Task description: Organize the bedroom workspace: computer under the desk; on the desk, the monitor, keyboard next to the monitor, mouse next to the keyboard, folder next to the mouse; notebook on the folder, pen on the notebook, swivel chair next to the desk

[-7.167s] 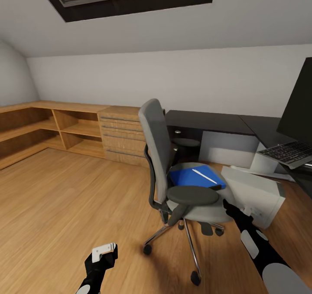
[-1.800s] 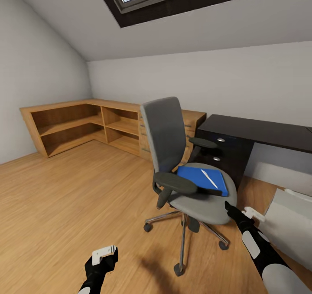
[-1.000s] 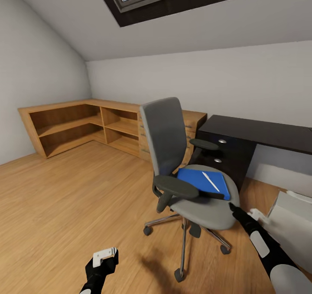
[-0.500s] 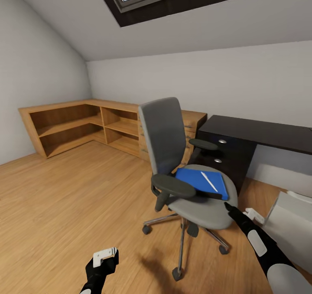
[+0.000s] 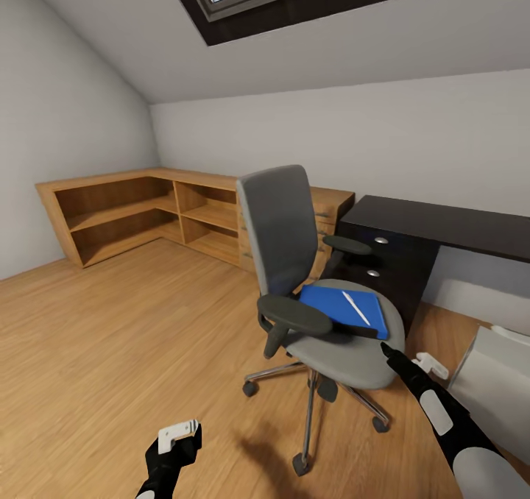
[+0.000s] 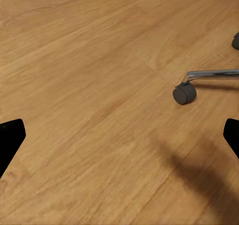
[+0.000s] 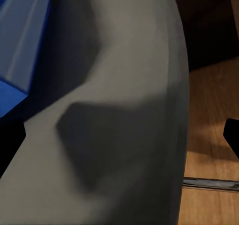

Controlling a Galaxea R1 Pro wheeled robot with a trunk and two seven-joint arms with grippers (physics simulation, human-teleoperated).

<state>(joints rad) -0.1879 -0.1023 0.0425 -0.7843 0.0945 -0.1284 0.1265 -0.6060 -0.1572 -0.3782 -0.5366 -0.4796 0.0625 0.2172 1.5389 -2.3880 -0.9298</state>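
The swivel chair (image 5: 313, 278) stands on the wooden floor (image 5: 110, 337) in the middle of the room, its grey back toward the left and its seat toward the right. The blue folder (image 5: 340, 306) lies flat on the seat, with a thin white pen (image 5: 356, 308) lying across its top. Just beyond the chair on the right is the black desk (image 5: 434, 223), its drawers with round silver knobs facing the chair. A light wooden shelf unit (image 5: 140, 216) runs along the far wall to the left of it. At the near right edge a pale grey box, the computer (image 5: 493, 385), sits on the floor.

The right end effector (image 5: 408, 363) is at the near right rim of the seat, fingers spread wide; in its wrist view the grey seat cushion (image 7: 129, 115) lies close between the open fingertips (the folder's (image 7: 22, 41) blue corner shows at one side). The left end effector (image 5: 177, 434) hangs low at the near left over bare floor, also spread open and holding nothing; its wrist view shows one chair caster (image 6: 184, 92) on a chrome leg.
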